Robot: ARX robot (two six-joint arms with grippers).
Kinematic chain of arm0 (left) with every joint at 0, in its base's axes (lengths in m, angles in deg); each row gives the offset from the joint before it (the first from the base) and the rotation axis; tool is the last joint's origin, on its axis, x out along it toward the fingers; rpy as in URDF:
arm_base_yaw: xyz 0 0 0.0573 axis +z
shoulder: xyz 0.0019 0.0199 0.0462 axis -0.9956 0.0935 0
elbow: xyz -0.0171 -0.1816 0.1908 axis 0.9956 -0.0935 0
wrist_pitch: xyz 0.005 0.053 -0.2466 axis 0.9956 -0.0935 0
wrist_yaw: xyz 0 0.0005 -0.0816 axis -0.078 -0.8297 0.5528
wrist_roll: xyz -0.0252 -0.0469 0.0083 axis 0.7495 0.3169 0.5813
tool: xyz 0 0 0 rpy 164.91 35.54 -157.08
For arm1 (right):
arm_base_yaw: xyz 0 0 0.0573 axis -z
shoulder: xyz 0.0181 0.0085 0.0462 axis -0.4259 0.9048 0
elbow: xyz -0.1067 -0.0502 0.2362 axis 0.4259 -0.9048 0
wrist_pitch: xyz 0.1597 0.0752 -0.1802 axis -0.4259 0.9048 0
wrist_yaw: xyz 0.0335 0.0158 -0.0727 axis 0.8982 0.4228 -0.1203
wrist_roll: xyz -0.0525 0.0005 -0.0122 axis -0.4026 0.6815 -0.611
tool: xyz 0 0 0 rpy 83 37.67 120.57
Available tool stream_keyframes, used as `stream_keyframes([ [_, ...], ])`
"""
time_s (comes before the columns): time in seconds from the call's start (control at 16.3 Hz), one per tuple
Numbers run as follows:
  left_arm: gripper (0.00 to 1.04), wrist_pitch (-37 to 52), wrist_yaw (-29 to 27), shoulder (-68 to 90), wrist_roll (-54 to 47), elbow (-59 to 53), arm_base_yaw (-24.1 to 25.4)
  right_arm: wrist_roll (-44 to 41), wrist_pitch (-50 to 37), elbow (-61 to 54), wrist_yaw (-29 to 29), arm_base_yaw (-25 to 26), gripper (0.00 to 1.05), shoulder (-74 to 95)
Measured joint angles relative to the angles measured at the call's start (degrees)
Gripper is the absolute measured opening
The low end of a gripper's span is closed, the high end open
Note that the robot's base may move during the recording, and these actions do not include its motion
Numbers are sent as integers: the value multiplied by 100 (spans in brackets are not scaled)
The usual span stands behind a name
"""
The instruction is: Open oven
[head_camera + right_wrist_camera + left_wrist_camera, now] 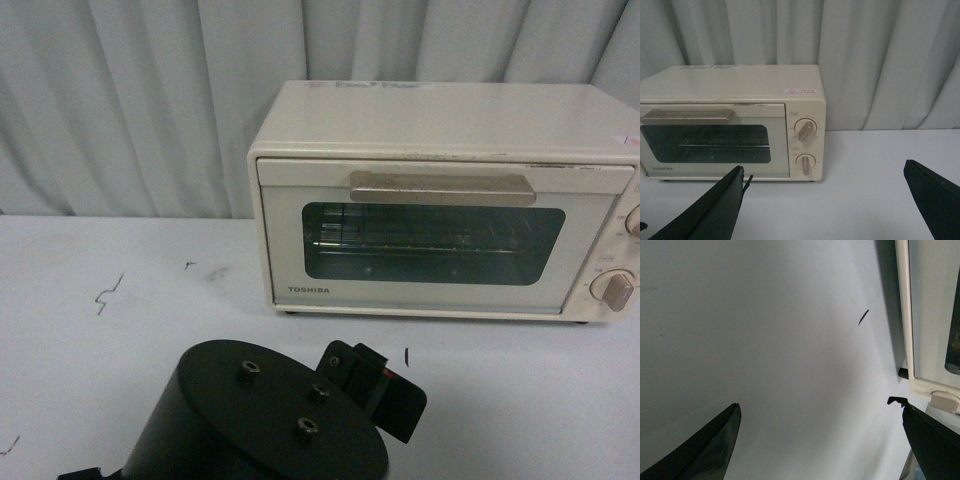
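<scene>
Oven [440, 130] shut, handle [441, 187] at door's 12 o'clock; left tool [820, 440], right tool [825, 200] both spread, presumably to take it.

Cream-white oven [440, 130], beige bar handle [442, 188], dark window [430, 243]; pale grey surface [520, 400] with small black marks [108, 294]; whitish curtain [120, 100].

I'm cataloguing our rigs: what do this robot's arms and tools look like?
The left tool and right tool have dark, tapered fingers. The front view shows a black cylindrical arm housing with three bolts and a bracket with a red mark.
</scene>
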Motion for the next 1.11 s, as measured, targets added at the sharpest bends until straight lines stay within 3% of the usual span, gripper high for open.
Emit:
stream_keyframes([
  [0.37,98,-190,109,273,-284,262,-170,0,0,0,2,0,98,0],
  [0.55,98,-363,-160,249,-297,295,-72,0,0,0,2,0,98,0],
  [1.11,98,-157,-157,238,-439,164,221,0,0,0,2,0,98,-2],
])
